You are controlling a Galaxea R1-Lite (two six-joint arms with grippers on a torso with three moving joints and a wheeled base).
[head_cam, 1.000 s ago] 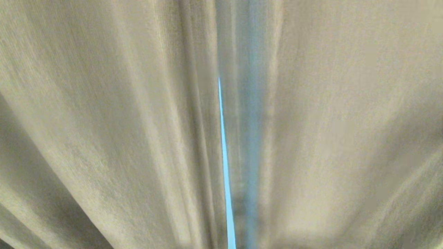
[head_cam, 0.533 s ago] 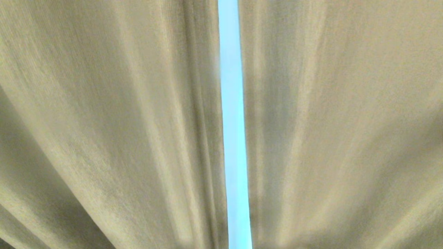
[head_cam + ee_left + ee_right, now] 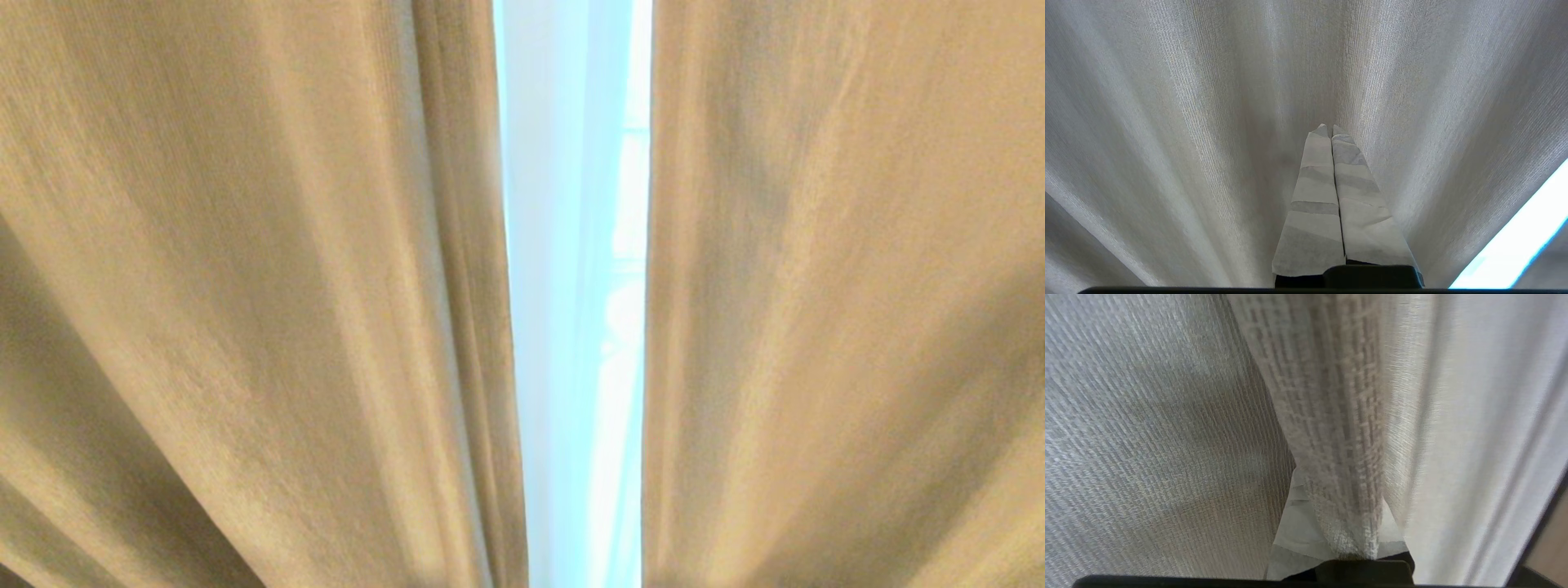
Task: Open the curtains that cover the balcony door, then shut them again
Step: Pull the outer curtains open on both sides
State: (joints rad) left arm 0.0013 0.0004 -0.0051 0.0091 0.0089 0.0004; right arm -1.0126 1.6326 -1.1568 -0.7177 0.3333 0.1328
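Hanging in vertical folds, the curtains [image 3: 245, 286] stand parted, their edge pinched in the right tool [image 3: 1331, 539].

curtains [image 3: 245, 286] hanging left and right, gap between, sheer layer [image 3: 563, 327] behind

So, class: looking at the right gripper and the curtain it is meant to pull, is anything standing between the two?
No. The right gripper is shut on a fold of the right curtain; the fabric sits directly between its fingers, nothing between. The left gripper is shut, empty, pointing at the left curtain.
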